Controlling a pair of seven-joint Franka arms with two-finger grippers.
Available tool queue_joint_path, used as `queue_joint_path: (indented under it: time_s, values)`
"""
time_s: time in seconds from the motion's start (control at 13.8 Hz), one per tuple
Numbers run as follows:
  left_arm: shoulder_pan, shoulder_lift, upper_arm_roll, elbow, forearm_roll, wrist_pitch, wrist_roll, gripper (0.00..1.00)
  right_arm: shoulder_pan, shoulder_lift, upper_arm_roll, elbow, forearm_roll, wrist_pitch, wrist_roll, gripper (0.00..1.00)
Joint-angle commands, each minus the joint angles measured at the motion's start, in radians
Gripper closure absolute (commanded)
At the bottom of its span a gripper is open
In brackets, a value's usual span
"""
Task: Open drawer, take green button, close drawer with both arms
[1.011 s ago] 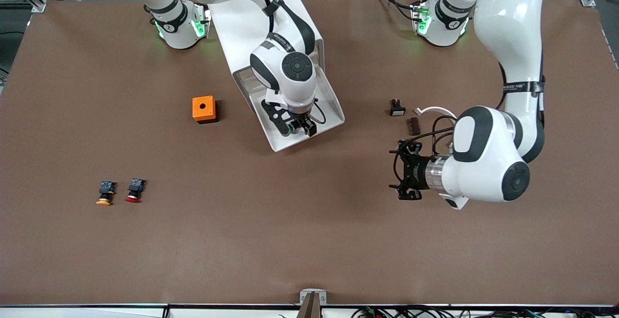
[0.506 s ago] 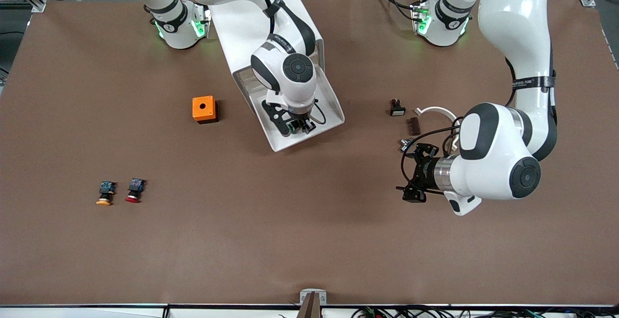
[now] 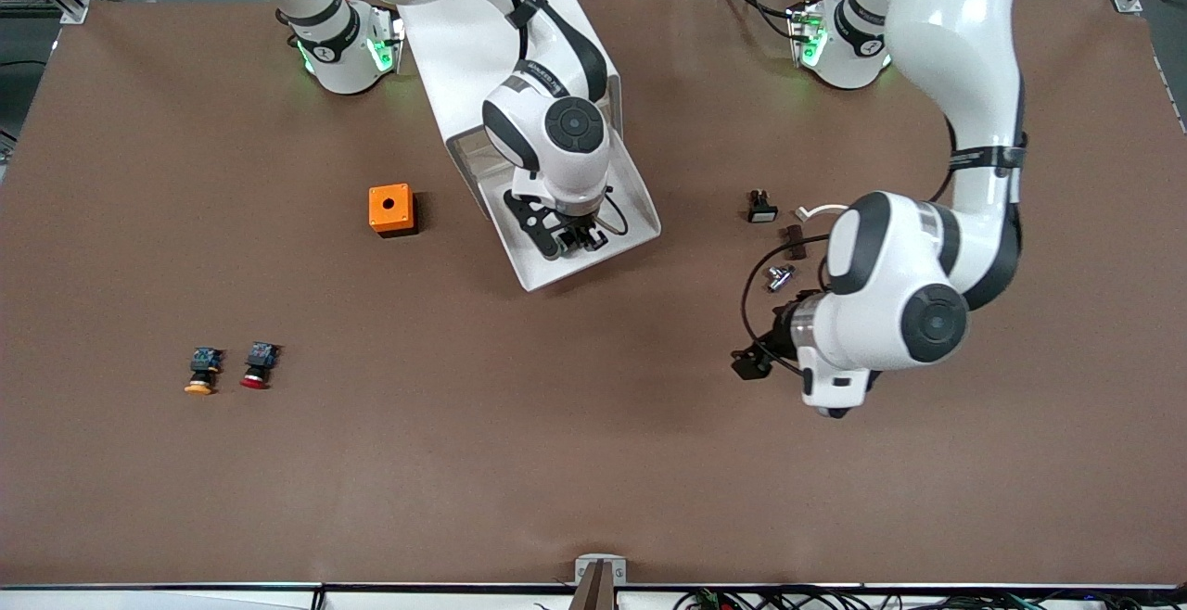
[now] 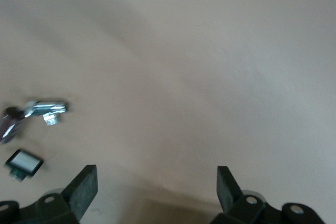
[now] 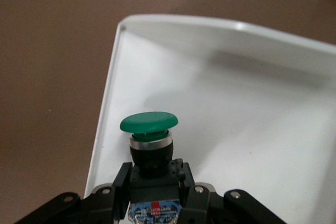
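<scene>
My right gripper point(image 5: 153, 192) is clamped on the button point(image 5: 149, 139), green cap at 12 o'clock, inside the open drawer point(image 3: 631, 197). My left gripper point(image 4: 156, 190) hangs spread wide over bare table point(image 3: 556, 425).

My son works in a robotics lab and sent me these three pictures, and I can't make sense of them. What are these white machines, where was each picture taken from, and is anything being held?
They are two white robot arms bolted at one edge of a brown table, each ending in a black two-finger gripper. One picture looks down from a high camera facing the arms; the other two come from cameras on the arms' wrists.

The right gripper is down in a pulled-out white drawer and is shut on a green-capped button.

The left gripper is open, holding nothing, over bare table beside some small parts, among them a metal fitting.

Also lying on the table: an orange box and, nearer the high camera, an orange-capped button beside a red-capped button.
</scene>
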Motion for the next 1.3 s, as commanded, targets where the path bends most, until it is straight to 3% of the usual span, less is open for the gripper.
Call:
queue_joint_path:
  time_s: [0.0, 0.22, 0.58, 0.87, 1.23]
  values:
    - [-0.039, 0.003, -0.018, -0.072, 0.021, 0.127, 0.151, 0.00, -0.095, -0.098, 0.009, -0.009, -0.004, -0.066, -0.182, 1.00]
    - [-0.096, 0.033, -0.023, -0.121, 0.024, 0.256, 0.165, 0.00, -0.247, -0.170, 0.007, -0.010, 0.007, -0.158, -0.487, 1.00]
    - [-0.146, 0.078, -0.072, -0.138, -0.033, 0.297, 0.081, 0.00, -0.483, -0.169, 0.001, -0.027, -0.013, -0.169, -0.978, 1.00]
    - [-0.232, 0.073, -0.084, -0.186, -0.035, 0.289, -0.051, 0.00, -0.634, -0.124, 0.001, -0.082, -0.020, -0.039, -1.317, 1.00]
    - [-0.373, 0.061, -0.101, -0.204, -0.035, 0.261, -0.287, 0.00, -0.715, -0.017, 0.001, -0.219, -0.119, 0.271, -1.418, 1.00]
